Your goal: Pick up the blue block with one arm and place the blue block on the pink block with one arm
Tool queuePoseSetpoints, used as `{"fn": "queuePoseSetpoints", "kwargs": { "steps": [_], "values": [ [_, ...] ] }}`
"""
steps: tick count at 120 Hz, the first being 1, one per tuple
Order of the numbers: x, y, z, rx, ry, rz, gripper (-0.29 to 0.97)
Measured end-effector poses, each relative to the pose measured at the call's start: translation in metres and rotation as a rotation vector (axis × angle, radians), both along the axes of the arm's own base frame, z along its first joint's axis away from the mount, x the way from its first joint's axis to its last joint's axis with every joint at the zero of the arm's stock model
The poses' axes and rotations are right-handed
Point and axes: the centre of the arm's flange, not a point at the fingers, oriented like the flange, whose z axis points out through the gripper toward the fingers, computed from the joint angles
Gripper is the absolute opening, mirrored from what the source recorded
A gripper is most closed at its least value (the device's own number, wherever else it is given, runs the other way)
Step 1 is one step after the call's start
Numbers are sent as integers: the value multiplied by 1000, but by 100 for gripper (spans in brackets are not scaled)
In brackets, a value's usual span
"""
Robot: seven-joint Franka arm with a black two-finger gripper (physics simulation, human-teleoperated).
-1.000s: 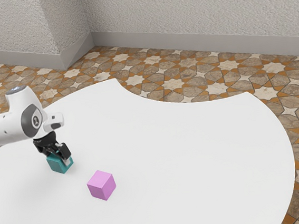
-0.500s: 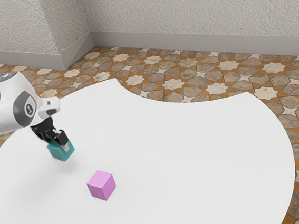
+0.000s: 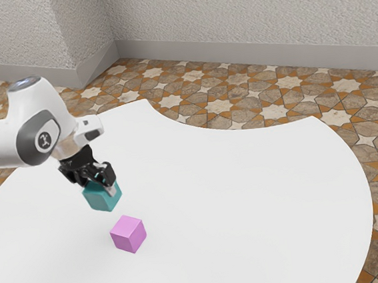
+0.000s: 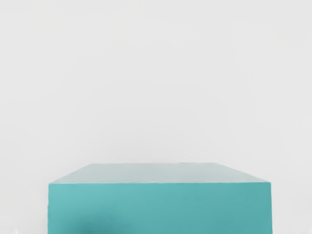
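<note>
My gripper (image 3: 99,185) is shut on the blue block (image 3: 103,198), a teal-blue cube held clear of the white table (image 3: 248,196). The pink block (image 3: 128,233) rests on the table just below and to the exterior view's right of the held cube, with a small gap between them. In the wrist view the blue block (image 4: 158,204) sits large right under my hand, with bare white tabletop beyond it.
The round white table has its edge curving along the back and the exterior view's right. A patterned tile floor (image 3: 271,87) and grey walls lie beyond. The white arm (image 3: 20,131) comes in from the exterior view's left.
My gripper lifted the blue block off the table and carried it toward the exterior view's right, closer to the pink block. The pink block has not moved.
</note>
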Motion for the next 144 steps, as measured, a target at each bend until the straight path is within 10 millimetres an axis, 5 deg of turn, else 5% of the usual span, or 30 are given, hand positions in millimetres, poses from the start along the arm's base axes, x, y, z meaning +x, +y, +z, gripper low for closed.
{"fn": "queuePoseSetpoints", "kwargs": {
  "steps": [26, 82, 144],
  "values": [
    [6, -8, -41, -25, 96, 96, 37],
    [8, -38, -41, 43, 83, 90, 37],
    [1, -51, -43, 54, 89, 83, 36]
  ]
}}
